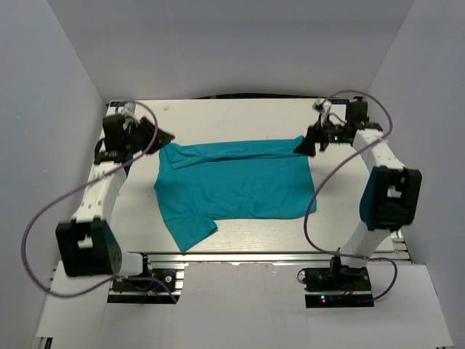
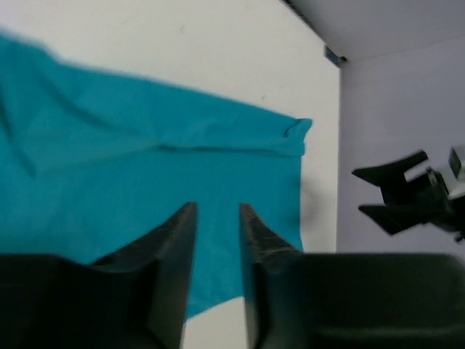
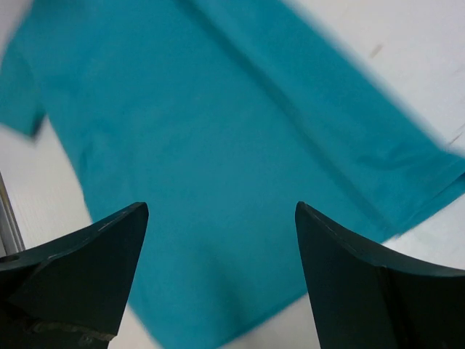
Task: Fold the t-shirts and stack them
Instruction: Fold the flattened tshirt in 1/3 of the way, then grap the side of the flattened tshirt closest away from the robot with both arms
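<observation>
The left arm (image 1: 98, 193) reaches up the left side of the bench (image 1: 240, 116) from its base, elbow low and near the front edge, wrist turned inward so that the left hand (image 1: 166, 137) points at the far left corner of the t-shirt (image 1: 232, 185). In the left wrist view its fingers (image 2: 178, 240) stand a narrow gap apart with nothing between them, raised above the cloth. The right arm (image 1: 381, 182) mirrors it along the right side, forearm rising to the far right and the right hand (image 1: 304, 147) angled inward and down at the shirt's far right corner. In the right wrist view its fingers (image 3: 109, 269) are spread wide, empty, with the fabric below them. The t-shirt lies spread flat in the middle of the bench, between the two hands, its long side running left to right. A narrow band along its far edge looks folded over onto the body, and one short sleeve juts out at the near left. Neither hand's fingertips touch the cloth.
</observation>
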{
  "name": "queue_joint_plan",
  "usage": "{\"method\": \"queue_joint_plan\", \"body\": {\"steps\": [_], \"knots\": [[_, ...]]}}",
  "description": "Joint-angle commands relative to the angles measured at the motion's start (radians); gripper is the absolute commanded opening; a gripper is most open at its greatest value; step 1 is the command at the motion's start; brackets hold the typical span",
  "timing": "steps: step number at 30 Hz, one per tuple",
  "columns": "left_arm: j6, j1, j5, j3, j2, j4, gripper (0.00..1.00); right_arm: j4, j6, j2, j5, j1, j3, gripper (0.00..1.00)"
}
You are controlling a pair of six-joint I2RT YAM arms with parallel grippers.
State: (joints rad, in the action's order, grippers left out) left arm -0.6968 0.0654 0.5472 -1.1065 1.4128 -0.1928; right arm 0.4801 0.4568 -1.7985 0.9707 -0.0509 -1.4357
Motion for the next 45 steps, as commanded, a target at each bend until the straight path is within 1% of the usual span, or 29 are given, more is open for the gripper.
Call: {"method": "queue_joint_plan", "body": {"steps": [1, 2, 3, 4, 5, 6, 8, 10, 11, 12, 13, 14, 16, 21, 25, 30, 31, 35, 40, 45], "knots": [[0.085, 0.005, -0.153, 0.182, -0.177, -0.359, 0.37, 0.278, 0.512, 0.196, -0.082, 0.005, 0.224, 0.89], [0.070, 0.004, -0.186, 0.222, -0.271, -0.431, 0.31, 0.296, 0.584, 0.238, -0.107, 0.005, 0.266, 0.89], [0.047, 0.005, -0.194, 0.261, -0.311, -0.462, 0.27, 0.326, 0.752, 0.272, -0.116, 0.005, 0.302, 0.89], [0.036, 0.005, -0.202, 0.296, -0.345, -0.491, 0.23, 0.348, 0.810, 0.339, -0.127, 0.005, 0.339, 0.90], [0.011, 0.005, -0.229, 0.360, -0.376, -0.549, 0.22, 0.359, 0.869, 0.372, -0.144, 0.005, 0.409, 0.90], [-0.012, 0.005, -0.234, 0.390, -0.418, -0.566, 0.22, 0.376, 1.005, 0.396, -0.148, 0.005, 0.441, 0.90], [-0.039, 0.004, -0.236, 0.448, -0.442, -0.600, 0.23, 0.431, 1.120, 0.464, -0.165, 0.005, 0.518, 0.89], [-0.055, 0.005, -0.239, 0.464, -0.451, -0.614, 0.26, 0.474, 1.250, 0.505, -0.181, 0.005, 0.553, 0.89], [-0.055, 0.005, -0.242, 0.473, -0.454, -0.619, 0.28, 0.485, 1.267, 0.513, -0.203, 0.005, 0.589, 0.89], [-0.053, 0.004, -0.254, 0.479, -0.454, -0.622, 0.31, 0.473, 1.270, 0.521, -0.217, 0.005, 0.607, 0.88], [-0.047, 0.004, -0.262, 0.488, -0.453, -0.623, 0.38, 0.454, 1.261, 0.531, -0.252, 0.005, 0.626, 0.87], [-0.047, 0.004, -0.271, 0.500, -0.448, -0.628, 0.39, 0.428, 1.251, 0.536, -0.269, 0.005, 0.645, 0.86], [-0.056, 0.001, -0.285, 0.514, -0.410, -0.628, 0.40, 0.361, 1.214, 0.547, -0.299, 0.005, 0.685, 0.84], [-0.073, -0.010, -0.357, 0.497, -0.325, -0.603, 0.41, 0.290, 1.119, 0.556, -0.293, 0.005, 0.701, 0.83], [-0.093, -0.030, -0.414, 0.485, -0.232, -0.597, 0.41, 0.266, 1.065, 0.554, -0.290, 0.005, 0.699, 0.82], [-0.113, -0.058, -0.414, 0.473, -0.219, -0.591, 0.44, 0.244, 1.017, 0.557, -0.282, 0.005, 0.702, 0.82], [-0.113, -0.085, -0.414, 0.481, -0.218, -0.591, 0.44, 0.236, 1.008, 0.554, -0.280, 0.005, 0.702, 0.82], [-0.138, -0.114, -0.429, 0.508, -0.199, -0.580, 0.45, 0.216, 0.971, 0.542, -0.270, 0.005, 0.701, 0.82], [-0.142, -0.125, -0.483, 0.525, -0.206, -0.502, 0.47, 0.212, 0.956, 0.534, -0.263, 0.005, 0.695, 0.82], [-0.144, -0.127, -0.495, 0.548, -0.144, -0.471, 0.44, 0.216, 0.957, 0.534, -0.265, 0.005, 0.690, 0.82]]}}
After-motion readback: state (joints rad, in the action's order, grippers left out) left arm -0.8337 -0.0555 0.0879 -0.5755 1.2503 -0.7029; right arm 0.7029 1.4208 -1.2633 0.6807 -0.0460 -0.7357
